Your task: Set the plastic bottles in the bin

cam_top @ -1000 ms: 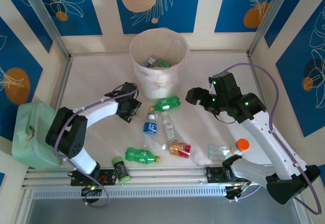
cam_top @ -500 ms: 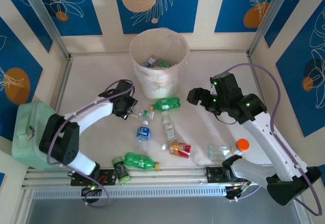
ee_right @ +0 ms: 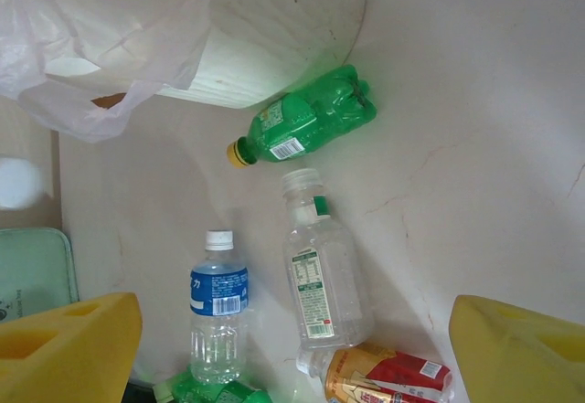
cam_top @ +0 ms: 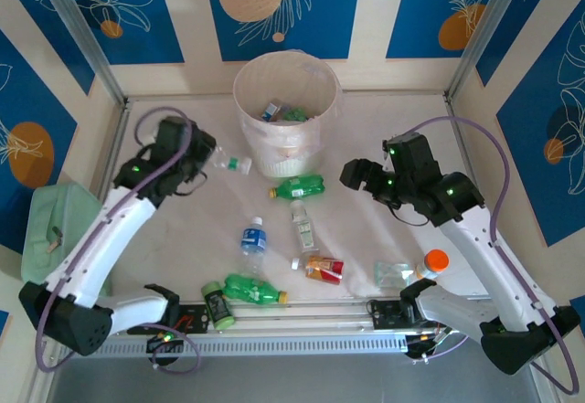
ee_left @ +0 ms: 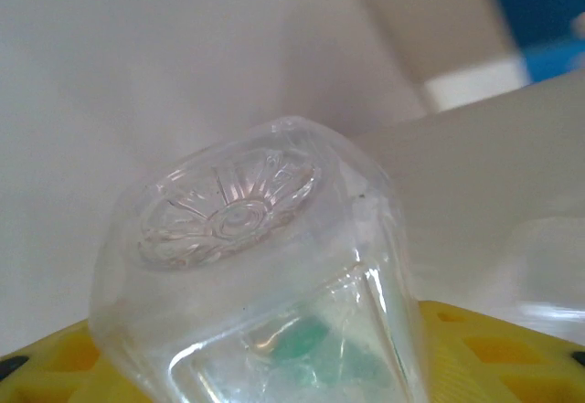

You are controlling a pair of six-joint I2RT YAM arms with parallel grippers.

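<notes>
Pale tabletop [cam_top: 370, 121] under blue floral walls [cam_top: 73, 10], cream bagged bin [cam_top: 274, 152] with several bottles [cam_top: 279, 111] inside, my left gripper [cam_top: 207, 157] clamped on a clear bottle [cam_top: 228, 162] beside it, my right gripper [cam_top: 353, 174] spread empty over loose bottles [ee_right: 315, 280]

- A robot test cell is being shown;
- the table [cam_top: 384, 120] is being enclosed by aluminium posts [cam_top: 78, 33] and printed panels [cam_top: 311, 28];
- the left arm [cam_top: 96, 238] and the right arm [cam_top: 489, 257] are being carried on a metal rail [cam_top: 302, 339]

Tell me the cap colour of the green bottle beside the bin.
Yellow cap, clearest in the right wrist view.
</notes>
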